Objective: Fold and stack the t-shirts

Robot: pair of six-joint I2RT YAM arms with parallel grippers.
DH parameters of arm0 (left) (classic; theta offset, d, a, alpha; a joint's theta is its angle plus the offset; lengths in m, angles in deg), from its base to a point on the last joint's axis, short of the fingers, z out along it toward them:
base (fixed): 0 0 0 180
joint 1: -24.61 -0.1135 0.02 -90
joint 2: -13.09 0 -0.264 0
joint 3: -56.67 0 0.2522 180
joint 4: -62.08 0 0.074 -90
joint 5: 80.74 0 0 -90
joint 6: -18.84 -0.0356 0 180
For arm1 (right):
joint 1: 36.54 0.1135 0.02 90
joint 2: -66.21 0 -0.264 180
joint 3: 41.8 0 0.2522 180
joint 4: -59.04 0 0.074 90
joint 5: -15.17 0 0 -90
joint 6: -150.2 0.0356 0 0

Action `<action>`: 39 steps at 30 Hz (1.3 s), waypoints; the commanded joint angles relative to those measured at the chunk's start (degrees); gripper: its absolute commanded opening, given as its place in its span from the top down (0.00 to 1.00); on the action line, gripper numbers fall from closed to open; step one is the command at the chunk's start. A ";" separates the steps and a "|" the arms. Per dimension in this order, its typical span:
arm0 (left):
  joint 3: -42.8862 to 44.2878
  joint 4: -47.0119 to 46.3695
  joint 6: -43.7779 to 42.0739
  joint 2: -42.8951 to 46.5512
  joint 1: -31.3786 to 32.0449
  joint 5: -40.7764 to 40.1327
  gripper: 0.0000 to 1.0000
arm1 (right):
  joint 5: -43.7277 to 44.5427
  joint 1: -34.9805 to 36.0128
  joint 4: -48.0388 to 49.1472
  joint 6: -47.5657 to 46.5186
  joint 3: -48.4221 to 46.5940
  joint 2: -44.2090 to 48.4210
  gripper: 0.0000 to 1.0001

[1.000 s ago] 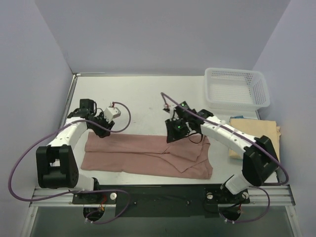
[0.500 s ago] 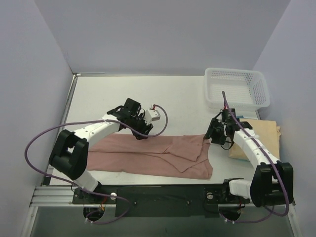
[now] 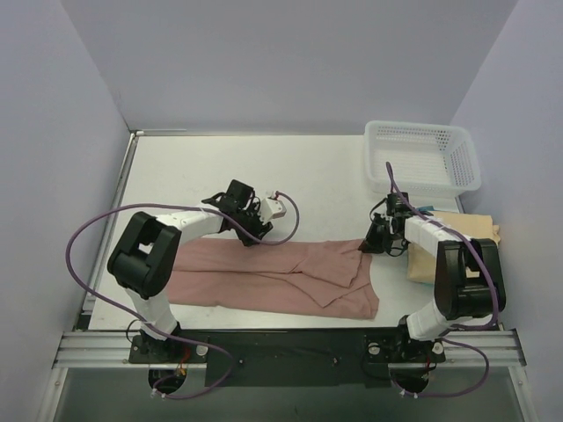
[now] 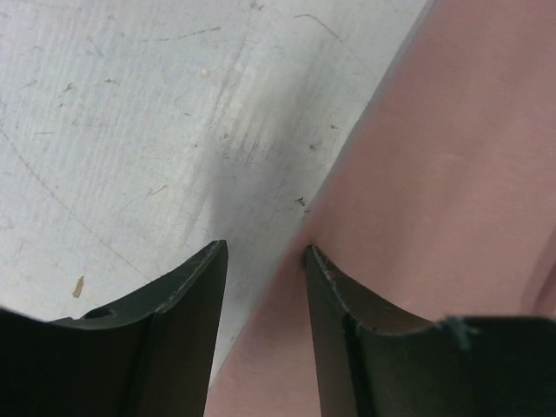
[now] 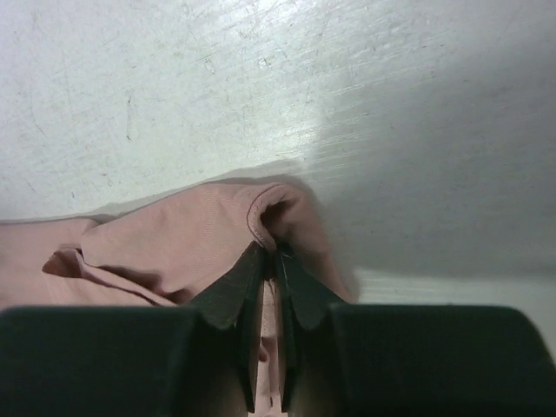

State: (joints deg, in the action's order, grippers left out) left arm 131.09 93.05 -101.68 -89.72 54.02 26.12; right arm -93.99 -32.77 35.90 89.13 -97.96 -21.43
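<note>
pink-brown t-shirt is spread lengthwise along the near part of the surface | left fingers are held apart over its far edge, nothing gripped | right fingers are pinched closed on its far right corner | tan-yellow t-shirt is seen folded at the right | white basket is set just behind it

At least three t-shirts, one basket

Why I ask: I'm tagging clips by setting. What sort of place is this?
Probably a robotics lab cell: left arm and right arm bolted at a white table, bare lavender walls around it, and a pink t-shirt.
</note>
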 commanded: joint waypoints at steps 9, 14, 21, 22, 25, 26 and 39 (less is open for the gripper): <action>-5.73 -5.35 -2.35 -0.82 -0.23 -4.11 1.00 | 7.73 -2.45 -7.93 0.43 1.17 5.45 1.00; -5.56 -4.64 -2.35 -0.91 -0.40 -3.86 1.00 | 3.27 -2.89 -5.21 -1.59 1.61 2.83 1.00; -1.79 -1.14 -1.82 -0.38 -0.23 -2.89 0.91 | 5.61 -2.80 -8.53 -3.17 -3.74 2.20 0.72; -0.82 -0.69 -1.82 -0.21 -0.32 -3.67 0.86 | 7.45 -2.72 -9.24 -3.35 -4.19 3.86 0.70; 3.13 1.68 -1.91 0.76 -0.75 -6.49 0.69 | 13.07 -1.67 -14.59 -4.14 -6.64 7.65 0.64; 3.84 2.29 -2.00 1.11 -0.93 -7.19 0.63 | 14.31 -0.96 -15.91 -4.32 -7.17 9.83 0.64; 2.10 9.07 0.02 13.94 -18.14 -4.13 1.00 | 18.98 13.28 -16.01 -1.24 -8.23 3.73 1.00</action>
State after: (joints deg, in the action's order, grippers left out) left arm 135.40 99.85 -102.93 -80.03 44.10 21.16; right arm -77.75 -20.59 20.51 87.43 -104.93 -11.20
